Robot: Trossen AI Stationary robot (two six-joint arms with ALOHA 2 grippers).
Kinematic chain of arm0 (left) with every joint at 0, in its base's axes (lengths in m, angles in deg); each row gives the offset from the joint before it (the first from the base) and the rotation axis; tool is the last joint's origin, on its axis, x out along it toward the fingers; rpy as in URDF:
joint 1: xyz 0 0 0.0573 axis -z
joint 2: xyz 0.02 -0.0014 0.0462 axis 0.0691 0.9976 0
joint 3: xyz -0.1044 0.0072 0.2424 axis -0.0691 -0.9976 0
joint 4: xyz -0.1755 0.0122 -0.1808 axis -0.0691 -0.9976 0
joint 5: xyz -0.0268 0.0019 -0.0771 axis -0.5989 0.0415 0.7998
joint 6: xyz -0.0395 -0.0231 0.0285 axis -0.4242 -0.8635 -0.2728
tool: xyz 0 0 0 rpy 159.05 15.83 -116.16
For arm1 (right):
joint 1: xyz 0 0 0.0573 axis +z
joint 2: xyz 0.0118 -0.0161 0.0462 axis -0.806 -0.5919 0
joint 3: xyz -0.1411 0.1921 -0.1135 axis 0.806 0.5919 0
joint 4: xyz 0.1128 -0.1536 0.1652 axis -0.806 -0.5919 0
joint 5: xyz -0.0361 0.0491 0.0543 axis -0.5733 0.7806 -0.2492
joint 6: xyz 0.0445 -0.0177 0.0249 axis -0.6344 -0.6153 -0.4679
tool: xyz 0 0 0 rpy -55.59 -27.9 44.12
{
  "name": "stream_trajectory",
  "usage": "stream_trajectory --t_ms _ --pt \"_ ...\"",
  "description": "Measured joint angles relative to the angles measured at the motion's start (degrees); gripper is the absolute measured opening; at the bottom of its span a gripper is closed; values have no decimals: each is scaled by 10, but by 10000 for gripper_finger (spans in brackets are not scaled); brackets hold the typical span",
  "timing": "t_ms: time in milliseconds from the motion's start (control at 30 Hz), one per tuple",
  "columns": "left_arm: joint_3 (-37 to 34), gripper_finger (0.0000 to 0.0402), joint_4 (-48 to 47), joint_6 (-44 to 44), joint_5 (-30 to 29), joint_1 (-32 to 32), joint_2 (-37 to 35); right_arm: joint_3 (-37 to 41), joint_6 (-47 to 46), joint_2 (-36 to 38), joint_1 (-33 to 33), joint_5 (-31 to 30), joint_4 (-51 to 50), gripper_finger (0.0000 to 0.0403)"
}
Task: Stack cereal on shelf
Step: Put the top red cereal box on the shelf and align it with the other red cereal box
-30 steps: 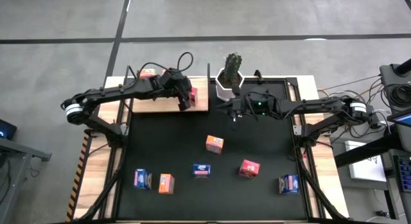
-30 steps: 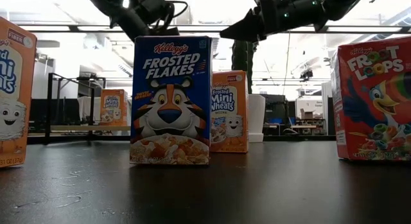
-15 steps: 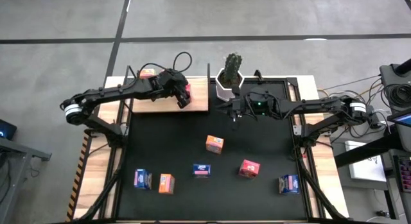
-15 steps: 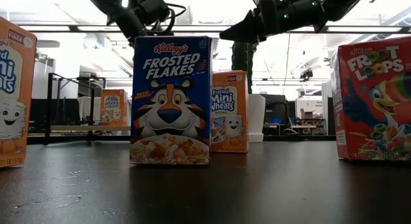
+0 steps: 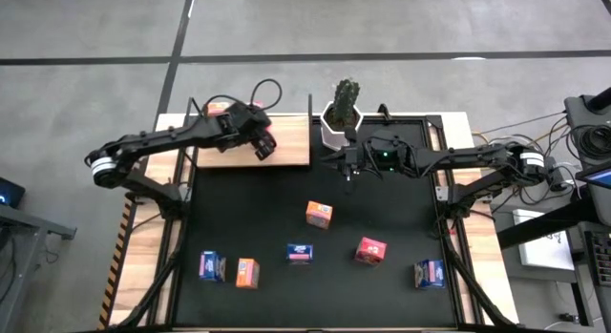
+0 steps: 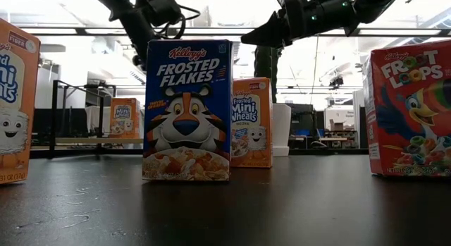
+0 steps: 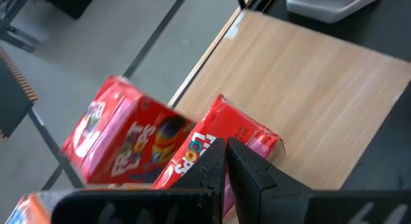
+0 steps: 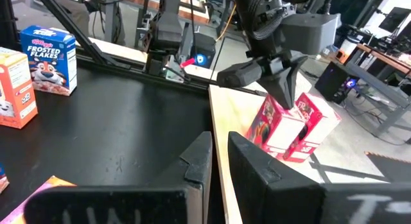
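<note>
Closed, empty left hand against a pink-red cereal box [image 7: 221,144] on the shelf [image 5: 286,147], beside another red box [image 7: 122,144]; right hand [image 5: 347,167] nearly shut, empty, by the plant pot [image 5: 340,123]

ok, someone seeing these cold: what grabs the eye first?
The left gripper, shut, against one of two pink-red cardboard mini cereal boxes on the light-wood shelf board at the table's far left. Then six small cereal boxes scattered across the black mat, the right gripper hanging beside the white plant pot.
</note>
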Motion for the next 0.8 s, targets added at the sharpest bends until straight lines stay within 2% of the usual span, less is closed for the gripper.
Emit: stream_trajectory --t_ms 800 --pt "-1 1 -24 -23 -38 -10 -17 0 0 0 0 0 -1 43"
